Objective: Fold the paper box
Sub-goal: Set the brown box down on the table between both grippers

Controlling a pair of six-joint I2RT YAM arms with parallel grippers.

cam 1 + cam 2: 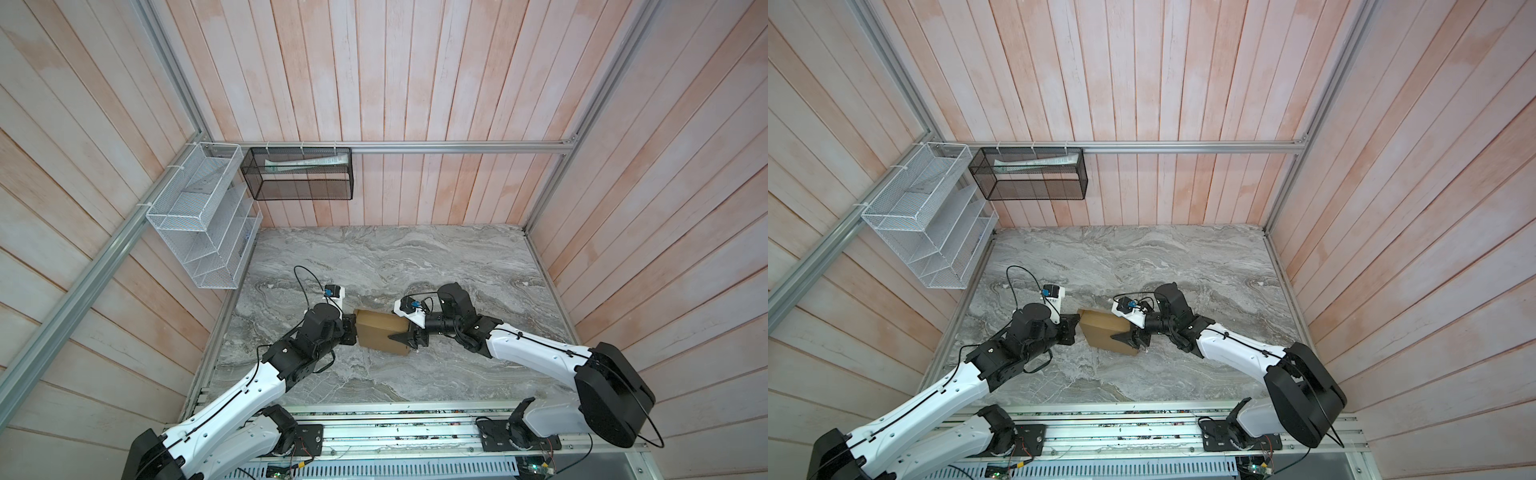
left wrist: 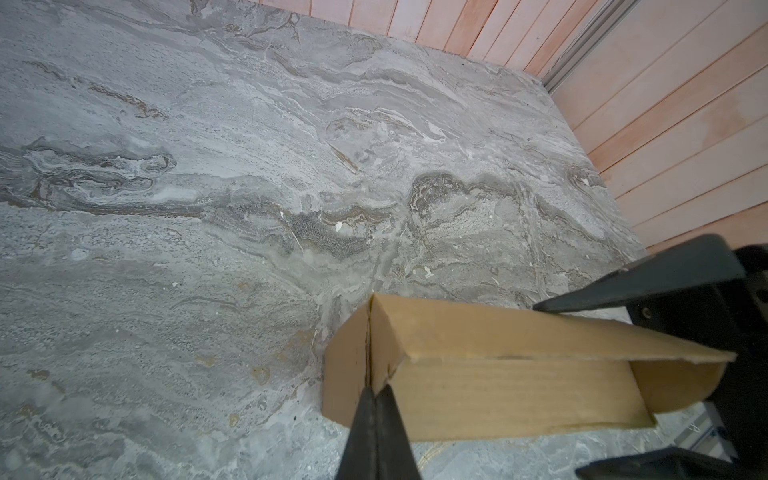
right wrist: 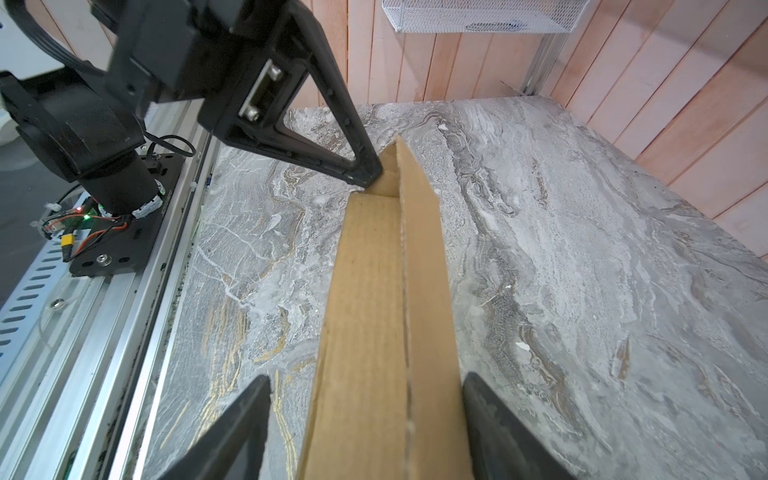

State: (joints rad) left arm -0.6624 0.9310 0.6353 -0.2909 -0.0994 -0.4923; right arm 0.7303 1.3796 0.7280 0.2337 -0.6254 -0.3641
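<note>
Left gripper [image 2: 376,399], clenched shut, met the paper box [image 1: 380,328] at its tips, while the right gripper [image 3: 365,380] straddled it, jaws apart (gripping nothing): walls [image 2: 511,390] seemingly formed, lid [image 2: 519,332] ajar, closing left.

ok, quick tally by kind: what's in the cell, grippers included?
paper box: 1
mesh baskets: 2, the white basket and the black basket
pale flat item in the black basket: 1
grippers: 2, left gripper and right gripper
Total: 6
</note>
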